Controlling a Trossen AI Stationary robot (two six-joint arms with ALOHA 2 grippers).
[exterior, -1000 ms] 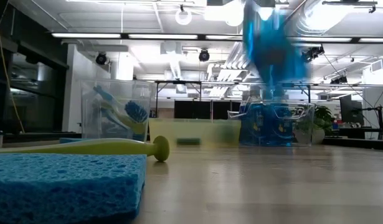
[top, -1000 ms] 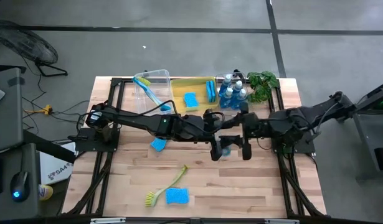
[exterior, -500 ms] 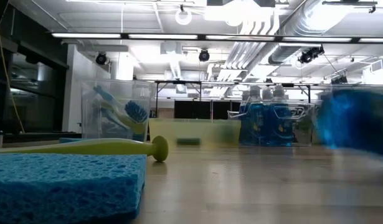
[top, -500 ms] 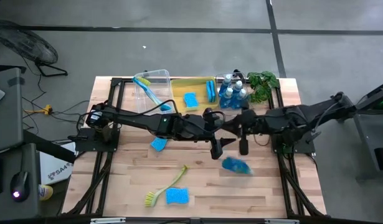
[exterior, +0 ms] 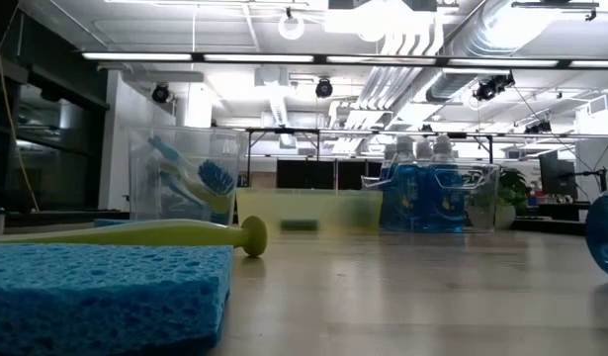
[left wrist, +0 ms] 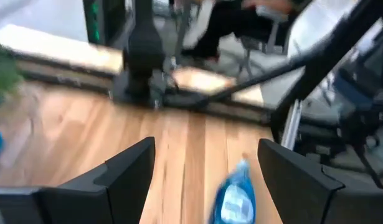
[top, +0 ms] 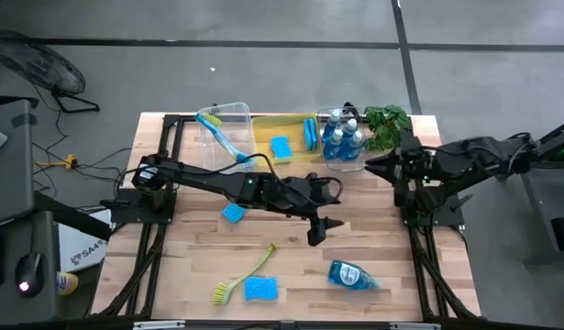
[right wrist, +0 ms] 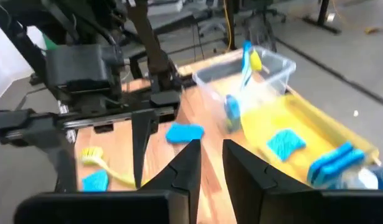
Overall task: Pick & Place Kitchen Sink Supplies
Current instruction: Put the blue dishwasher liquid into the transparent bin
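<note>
A small bottle of blue dish soap (top: 352,274) lies on its side on the table near the near edge. It also shows at the right edge of the low view (exterior: 605,232) and in the left wrist view (left wrist: 235,199). My left gripper (top: 318,229) hangs over mid-table, open wide, with the bottle beyond its fingers and untouched. My right gripper (top: 378,163) is drawn back by the right side, its fingers (right wrist: 185,168) a narrow gap apart and holding nothing. A yellow-green brush (top: 245,273) and two blue sponges (top: 260,290) (top: 233,213) lie flat on the table.
Along the far edge stand a clear bin holding brushes (top: 222,133), a yellow bin with sponges (top: 283,142), a clear bin of soap bottles (top: 341,137) and a leafy plant (top: 388,119). Bare wood lies between the left gripper and the right frame rail (top: 419,247).
The soap bottle, up in the air between the two grippers a second ago, has dropped to the table and ended on its side nearer the near edge. My right gripper has pulled back toward the table's right and far side. My left gripper has stayed over mid-table.
</note>
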